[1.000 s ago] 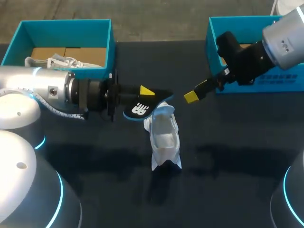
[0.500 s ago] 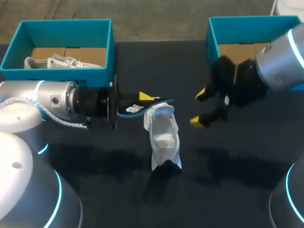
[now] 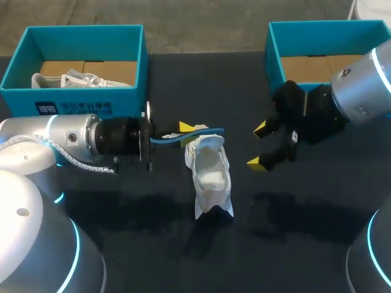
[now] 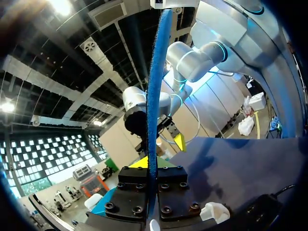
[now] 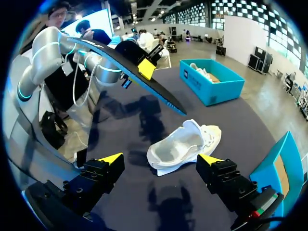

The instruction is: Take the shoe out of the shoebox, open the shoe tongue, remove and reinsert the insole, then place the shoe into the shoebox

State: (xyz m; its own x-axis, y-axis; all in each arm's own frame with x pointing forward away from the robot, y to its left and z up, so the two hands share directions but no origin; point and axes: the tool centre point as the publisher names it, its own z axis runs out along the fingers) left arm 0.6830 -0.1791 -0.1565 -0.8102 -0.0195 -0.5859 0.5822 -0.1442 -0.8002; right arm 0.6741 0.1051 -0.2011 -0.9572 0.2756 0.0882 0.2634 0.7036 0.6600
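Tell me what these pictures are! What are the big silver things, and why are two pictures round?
The silver things are two robot arms, the left arm and the right arm. Each ends in jaws with yellow tips. The square picture comes from a camera high above the black table. The round ones come from small cameras on each arm's wrist. A white shoe lies on the table. Behind it stand the left shoebox, with a second shoe inside, and the right shoebox. The left jaws are shut on the thin insole, holding it in the air near the shoe. The right jaws are open beside the shoe and hold nothing.
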